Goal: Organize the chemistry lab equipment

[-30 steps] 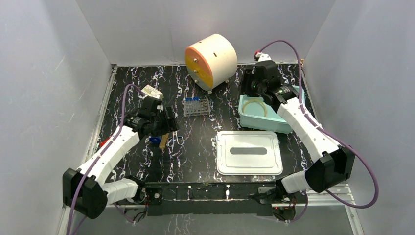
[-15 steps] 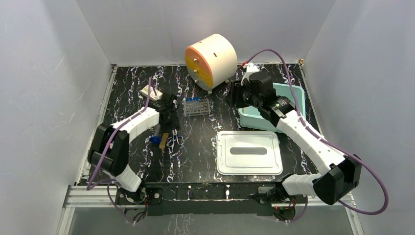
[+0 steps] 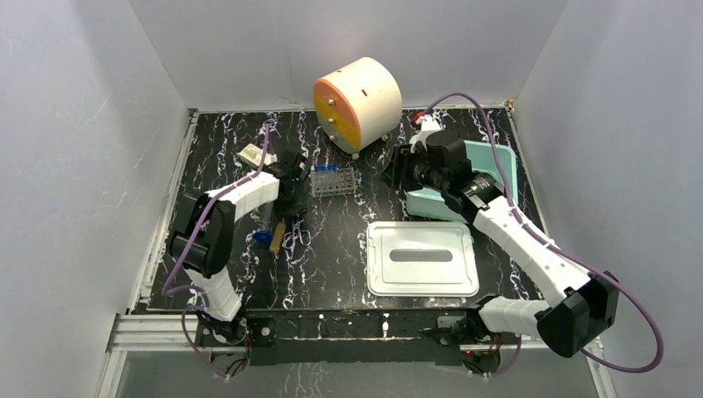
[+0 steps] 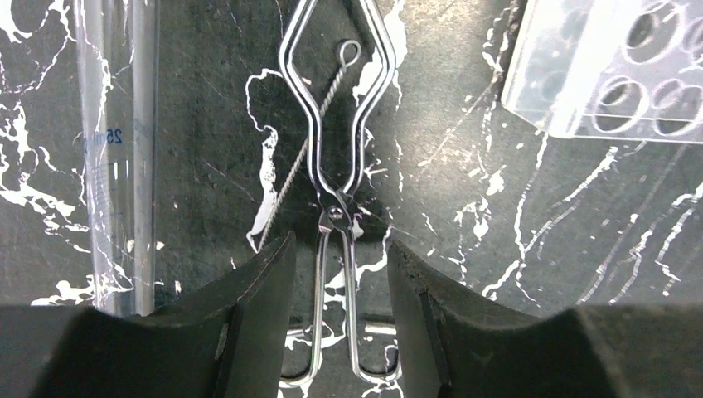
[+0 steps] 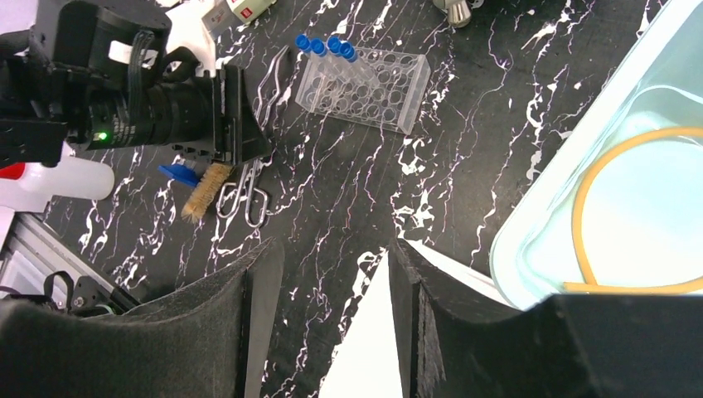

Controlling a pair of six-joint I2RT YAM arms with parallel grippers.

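Metal tongs (image 4: 335,217) lie flat on the black table. My left gripper (image 4: 340,249) is open and low over them, one finger on each side of the handles with a gap on both sides. A glass tube (image 4: 116,149) lies to its left. The clear rack (image 5: 365,83), with blue-capped tubes (image 5: 319,46) at one end, stands just beyond. A wire-handled brush (image 5: 199,195) lies beside the tongs' rings. The tan tubing coil (image 5: 578,199) rests in the teal tub (image 5: 530,240). My right gripper (image 3: 402,170) hovers open and empty between rack and tub.
The cream-and-orange drawer cabinet (image 3: 358,104) stands at the back centre. The white lid (image 3: 423,259) lies flat in front of the tub (image 3: 497,166). A small white box (image 3: 251,154) sits at the back left, and a white bottle (image 5: 58,182) stands left of the brush.
My left arm has stretched forward, bringing its gripper over the tongs near the rack with the jaws narrower. My right gripper has moved left, off the tub.
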